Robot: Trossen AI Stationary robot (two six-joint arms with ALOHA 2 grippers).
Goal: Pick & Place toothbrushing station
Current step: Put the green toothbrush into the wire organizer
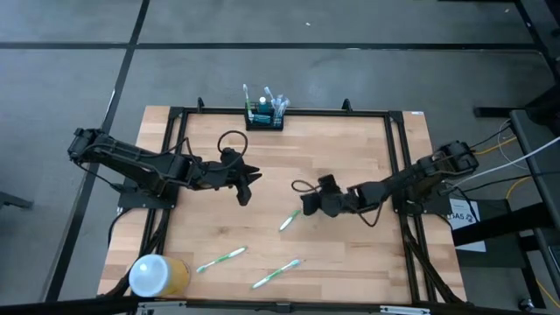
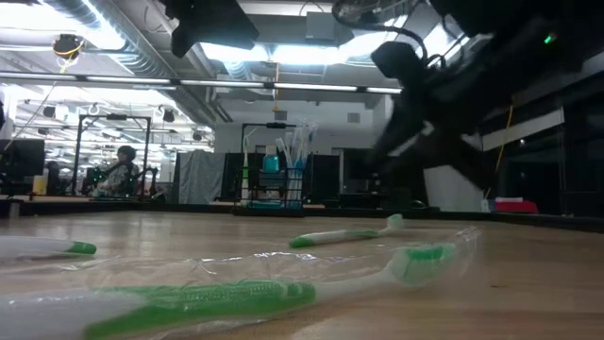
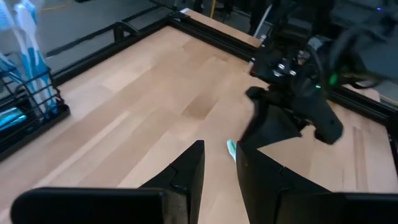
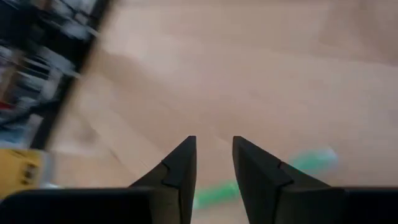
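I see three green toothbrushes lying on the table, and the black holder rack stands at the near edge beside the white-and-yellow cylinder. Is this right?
Not quite. The black holder rack stands at the far edge, well away from the white-and-yellow cylinder, which is at the near left corner. The three green toothbrushes do lie on the table. The high view shows this.

Grey floor (image 1: 79, 79) is seen around the wooden table (image 1: 350, 149), crossed by dark seam lines. In the low view, a ceiling with exposed ducts (image 2: 113, 38) and bright strip lights (image 2: 283, 85) is shown. Dark frames and shelving (image 2: 113, 142) are visible behind; a seated person (image 2: 121, 170) is noted far off.
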